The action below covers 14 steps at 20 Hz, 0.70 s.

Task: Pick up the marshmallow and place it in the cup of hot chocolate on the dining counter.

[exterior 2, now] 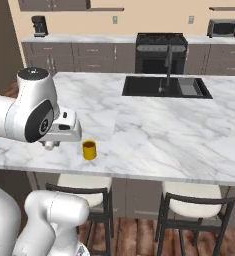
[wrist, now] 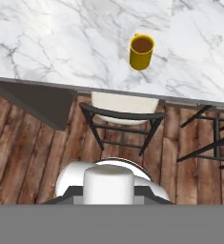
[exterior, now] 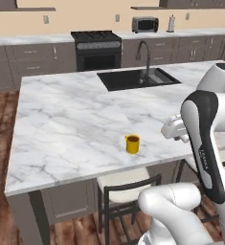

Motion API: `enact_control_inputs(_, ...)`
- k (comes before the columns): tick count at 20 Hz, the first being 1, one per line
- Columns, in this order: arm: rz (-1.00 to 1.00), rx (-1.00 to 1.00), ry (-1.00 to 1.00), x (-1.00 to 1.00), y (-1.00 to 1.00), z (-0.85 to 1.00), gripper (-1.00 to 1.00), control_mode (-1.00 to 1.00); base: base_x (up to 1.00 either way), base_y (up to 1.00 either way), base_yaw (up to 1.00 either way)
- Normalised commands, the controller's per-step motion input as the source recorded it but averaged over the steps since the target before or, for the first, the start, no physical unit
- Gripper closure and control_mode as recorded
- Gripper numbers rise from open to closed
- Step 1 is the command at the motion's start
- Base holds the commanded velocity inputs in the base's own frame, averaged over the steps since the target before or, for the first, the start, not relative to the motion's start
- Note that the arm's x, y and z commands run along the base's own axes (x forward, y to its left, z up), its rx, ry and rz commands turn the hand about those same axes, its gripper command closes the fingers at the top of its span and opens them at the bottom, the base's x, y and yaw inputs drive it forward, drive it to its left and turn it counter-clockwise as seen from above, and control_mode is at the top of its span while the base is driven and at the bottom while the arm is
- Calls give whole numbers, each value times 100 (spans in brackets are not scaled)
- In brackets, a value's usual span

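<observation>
The cup of hot chocolate [exterior: 132, 143] [exterior 2: 89, 149] [wrist: 141, 51] is a small yellow mug with brown liquid, standing near the front edge of the white marble dining counter [exterior: 71, 115] [exterior 2: 164, 135] [wrist: 51, 43]. My gripper [exterior: 183, 139] [exterior 2: 50, 145] [wrist: 108, 193] hangs in the air on the near side of that edge, short of the cup and higher than it. In the hand view a small white block, the marshmallow [wrist: 108, 183], sits between the dark fingertips, with the jaws shut on it. It shows below the gripper in the right base view.
Black-framed stools with pale seats [exterior: 126, 184] [exterior 2: 191, 197] [wrist: 125, 107] stand under the counter's front edge, above a wood floor. A black sink [exterior: 135, 79] [exterior 2: 164, 86] with a curved faucet [exterior: 145, 57] lies at the counter's far side. A stove [exterior: 97, 48] stands against the back wall.
</observation>
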Motion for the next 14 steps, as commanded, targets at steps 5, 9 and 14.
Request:
enact_control_inputs(5,0,0,0,0,0,0,100,100,32,-49,11)
enact_control_inputs(9,0,0,0,0,0,0,100,100,8,-1,0)
enact_control_inputs(14,0,0,3,13,3,-6,100,-100,44,20,0)
